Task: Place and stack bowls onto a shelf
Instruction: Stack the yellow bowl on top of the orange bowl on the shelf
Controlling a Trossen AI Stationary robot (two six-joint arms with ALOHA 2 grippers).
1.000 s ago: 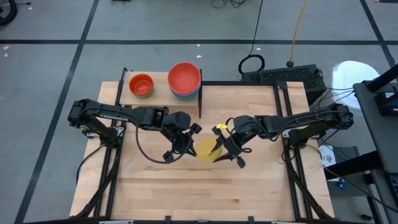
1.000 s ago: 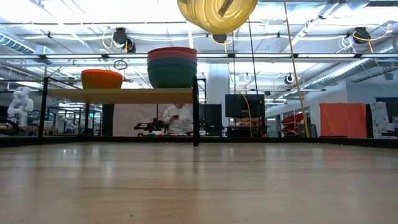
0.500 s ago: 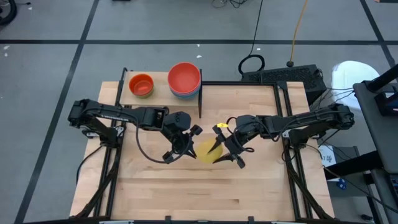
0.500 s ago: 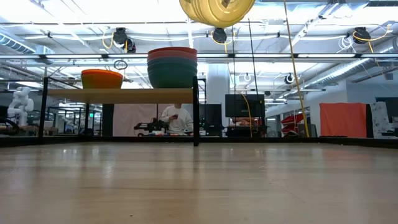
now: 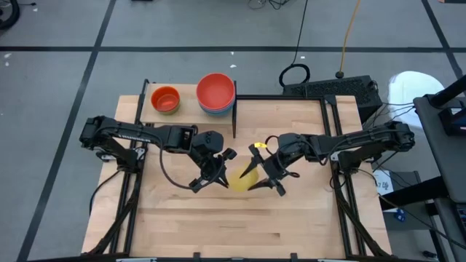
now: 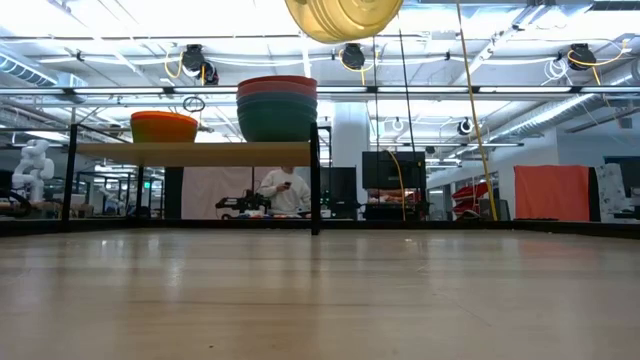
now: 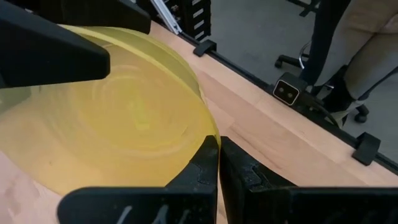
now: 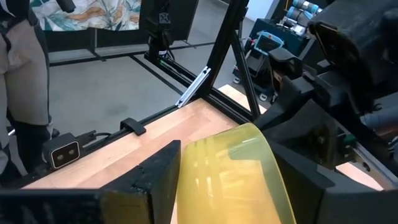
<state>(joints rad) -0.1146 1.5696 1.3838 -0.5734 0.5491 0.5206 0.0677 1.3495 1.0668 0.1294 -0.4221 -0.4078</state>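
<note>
Yellow bowl (image 5: pixel 243 178) is held off the worktop (image 5: pixel 218 225) above its middle, between the two grippers; in the low view it hangs at the picture's top edge, clear of the wood. Left gripper (image 5: pixel 216 169) has its fingers pressed together on the bowl's rim, as the left wrist view shows, with the rim pinched between the fingertips (image 7: pixel 208 163). Right gripper (image 5: pixel 263 171) stands with fingers spread on either side of the bowl's opposite edge; whether they touch it cannot be told.

Shelf (image 5: pixel 186 107) sits at the worktop's far left corner. On it: an orange bowl (image 5: pixel 165 98) toward its left end, and a stack of larger bowls (image 5: pixel 215 92), red on top, by the black upright bar (image 5: pixel 234 115) at its right end.
</note>
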